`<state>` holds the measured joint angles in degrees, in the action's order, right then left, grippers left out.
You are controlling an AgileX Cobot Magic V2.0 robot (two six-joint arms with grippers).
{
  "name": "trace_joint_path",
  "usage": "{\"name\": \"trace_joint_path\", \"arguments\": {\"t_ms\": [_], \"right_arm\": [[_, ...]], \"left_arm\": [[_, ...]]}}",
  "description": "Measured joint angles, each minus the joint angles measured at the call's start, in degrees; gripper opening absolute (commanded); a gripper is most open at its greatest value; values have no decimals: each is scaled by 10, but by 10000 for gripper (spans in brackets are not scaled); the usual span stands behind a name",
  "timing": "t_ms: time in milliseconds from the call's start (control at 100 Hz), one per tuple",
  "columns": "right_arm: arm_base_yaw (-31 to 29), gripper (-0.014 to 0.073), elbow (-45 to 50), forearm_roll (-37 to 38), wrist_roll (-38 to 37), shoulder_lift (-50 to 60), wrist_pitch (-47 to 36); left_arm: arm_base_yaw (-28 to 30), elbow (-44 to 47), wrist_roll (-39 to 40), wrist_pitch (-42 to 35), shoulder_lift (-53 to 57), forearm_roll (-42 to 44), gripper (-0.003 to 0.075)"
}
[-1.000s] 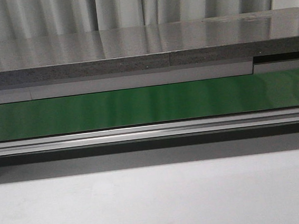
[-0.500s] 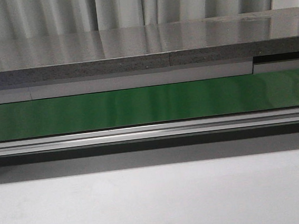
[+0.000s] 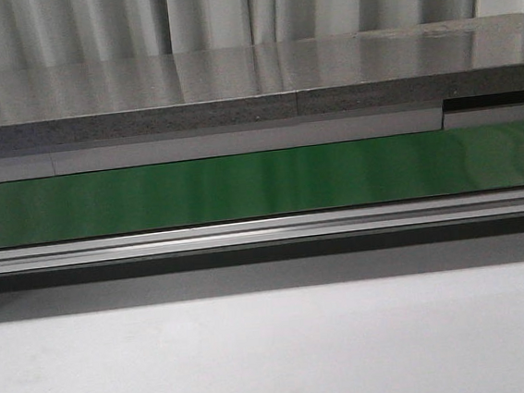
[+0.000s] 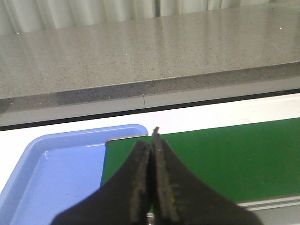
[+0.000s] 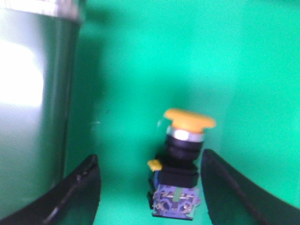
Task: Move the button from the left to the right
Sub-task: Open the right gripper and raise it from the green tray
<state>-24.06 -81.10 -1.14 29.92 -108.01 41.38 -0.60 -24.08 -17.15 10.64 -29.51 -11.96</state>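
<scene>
blue tray (image 4: 56,168) empty, button (image 5: 180,164) between spread right gripper (image 5: 150,187) fingers

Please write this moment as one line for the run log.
left end effector: shut, empty, above blue tray edge | right end effector: open around button | button: lying on green belt, not gripped

Pretty much zero diff in the front view vs the earlier shots, tbh. Only thing I can spot: the light streaks on the green belt (image 3: 261,183) look a tad different across the middle of the frame. No arms or objs came in.
</scene>
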Motion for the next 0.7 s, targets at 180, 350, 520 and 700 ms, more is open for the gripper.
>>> {"name": "trace_joint_path", "arguments": {"t_ms": [180,350,520,700], "right_arm": [[0,469,-5,-70,-8,37,1],[0,469,-5,-151,-9,74,12],[9,469,3,-196,-9,119,17],[45,469,43,-205,-9,184,-4]], "left_arm": [[0,0,0,0,0,0,-20],[0,0,0,0,0,0,-20],[0,0,0,0,0,0,-20],[0,0,0,0,0,0,-20]]}}
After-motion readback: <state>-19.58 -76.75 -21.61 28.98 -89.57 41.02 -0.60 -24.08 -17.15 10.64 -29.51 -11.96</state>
